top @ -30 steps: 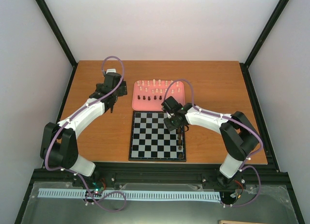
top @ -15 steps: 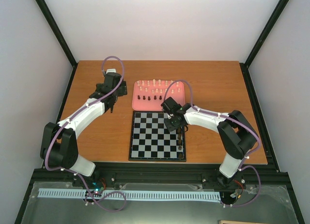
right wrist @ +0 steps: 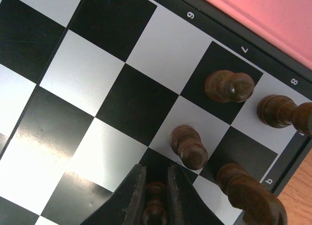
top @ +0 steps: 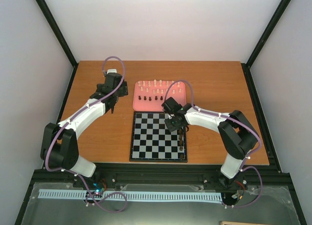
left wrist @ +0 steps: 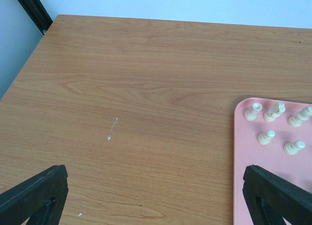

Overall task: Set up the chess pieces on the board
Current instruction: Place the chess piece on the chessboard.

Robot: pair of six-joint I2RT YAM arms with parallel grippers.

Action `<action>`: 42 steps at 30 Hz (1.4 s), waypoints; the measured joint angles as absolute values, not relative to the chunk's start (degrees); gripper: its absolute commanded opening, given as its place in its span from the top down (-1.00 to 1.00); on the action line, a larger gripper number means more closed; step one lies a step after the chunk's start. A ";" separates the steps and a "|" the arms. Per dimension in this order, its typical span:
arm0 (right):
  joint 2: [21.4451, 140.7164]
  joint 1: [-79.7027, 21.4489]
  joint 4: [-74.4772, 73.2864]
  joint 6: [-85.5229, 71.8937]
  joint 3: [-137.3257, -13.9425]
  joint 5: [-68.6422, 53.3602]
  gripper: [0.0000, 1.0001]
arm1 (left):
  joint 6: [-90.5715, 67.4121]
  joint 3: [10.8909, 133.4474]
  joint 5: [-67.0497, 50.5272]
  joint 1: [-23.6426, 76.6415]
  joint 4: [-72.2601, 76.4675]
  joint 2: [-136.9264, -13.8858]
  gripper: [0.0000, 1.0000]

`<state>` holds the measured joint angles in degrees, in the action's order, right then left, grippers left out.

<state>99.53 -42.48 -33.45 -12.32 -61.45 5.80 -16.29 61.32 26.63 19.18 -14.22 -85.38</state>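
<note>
The black-and-white board [top: 146, 137] lies at the table's middle front. My right gripper [right wrist: 155, 198] is shut on a dark brown pawn [right wrist: 155, 205] and holds it low over a black square near the board's far right corner [top: 174, 123]. Dark pieces stand close by: a pawn [right wrist: 189, 147] on a white square, and others [right wrist: 229, 86] [right wrist: 280, 110] [right wrist: 246, 191] along the right edge. More dark pieces stand down the board's right file [top: 182, 143]. Cream pieces [left wrist: 273, 111] and dark pieces [top: 148, 97] stand on the pink tray [top: 160, 104]. My left gripper [left wrist: 156, 205] is open and empty over bare table left of the tray.
The pink tray [left wrist: 243, 152] lies just behind the board; its left edge is beside my left gripper's right finger [left wrist: 275, 191]. The wooden table [top: 219, 88] extends to both sides. Black frame posts stand at the table's corners [left wrist: 31, 10].
My right gripper has sunk slightly over the board's far right corner. The left arm has not moved.
</note>
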 measured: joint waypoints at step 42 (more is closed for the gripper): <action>98.52 -42.50 -33.50 -12.27 -61.58 5.43 0.53 | -16.29 61.32 26.63 19.18 -14.20 -85.38 -1.00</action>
